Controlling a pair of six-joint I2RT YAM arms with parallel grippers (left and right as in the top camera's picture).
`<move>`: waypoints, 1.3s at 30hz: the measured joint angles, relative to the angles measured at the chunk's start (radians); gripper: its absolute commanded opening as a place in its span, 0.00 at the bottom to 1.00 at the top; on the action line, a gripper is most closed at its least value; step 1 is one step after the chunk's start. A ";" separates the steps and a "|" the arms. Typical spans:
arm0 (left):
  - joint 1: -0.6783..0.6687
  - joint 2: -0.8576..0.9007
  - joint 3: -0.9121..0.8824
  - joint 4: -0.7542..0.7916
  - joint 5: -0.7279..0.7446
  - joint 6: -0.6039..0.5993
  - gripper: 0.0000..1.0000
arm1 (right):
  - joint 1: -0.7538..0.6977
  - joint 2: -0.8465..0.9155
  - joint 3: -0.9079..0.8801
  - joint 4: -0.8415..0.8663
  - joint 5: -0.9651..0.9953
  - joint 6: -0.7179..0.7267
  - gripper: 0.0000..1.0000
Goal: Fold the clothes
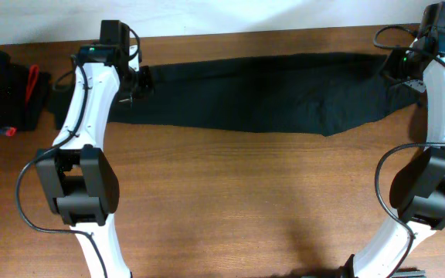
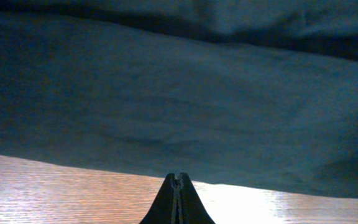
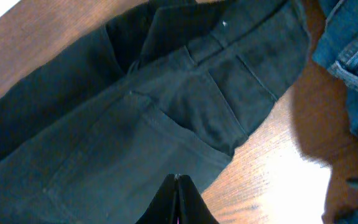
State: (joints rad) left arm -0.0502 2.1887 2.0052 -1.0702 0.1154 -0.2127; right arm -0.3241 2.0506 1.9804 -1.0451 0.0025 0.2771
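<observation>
Jeans [image 1: 246, 93] span the table's [image 1: 230, 201] 12 o'clock side. Left gripper [image 2: 176, 182] sits closed above the leg, in from the hem. Right gripper [image 3: 176, 182] is closed at the waist edge, perhaps pinching nothing. Lifting could miss cloth and skew the fold.

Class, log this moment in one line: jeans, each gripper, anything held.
black jeans: stretched flat across table | left gripper: shut above leg, in from its end | right gripper: shut at waist-end edge | held: cannot tell
</observation>
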 measured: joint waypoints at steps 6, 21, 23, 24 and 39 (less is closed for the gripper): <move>0.045 0.000 0.000 0.000 0.000 0.000 0.00 | 0.020 0.084 0.000 0.055 -0.005 -0.010 0.04; 0.072 0.000 0.000 0.005 0.000 0.000 0.01 | 0.103 0.165 0.000 0.159 -0.003 -0.021 0.04; 0.072 0.000 0.000 0.018 0.000 0.000 0.01 | 0.103 0.166 0.000 0.174 -0.002 -0.024 0.04; 0.072 0.000 0.000 0.022 0.000 0.000 0.01 | 0.103 0.166 0.000 0.182 -0.002 -0.025 0.04; 0.059 0.000 0.000 0.041 0.069 0.167 0.16 | 0.118 0.168 0.092 -0.026 -0.003 -0.075 0.27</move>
State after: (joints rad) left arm 0.0090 2.1887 2.0048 -1.0290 0.1848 -0.0452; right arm -0.2062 2.2185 2.0720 -1.0706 -0.0006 0.2024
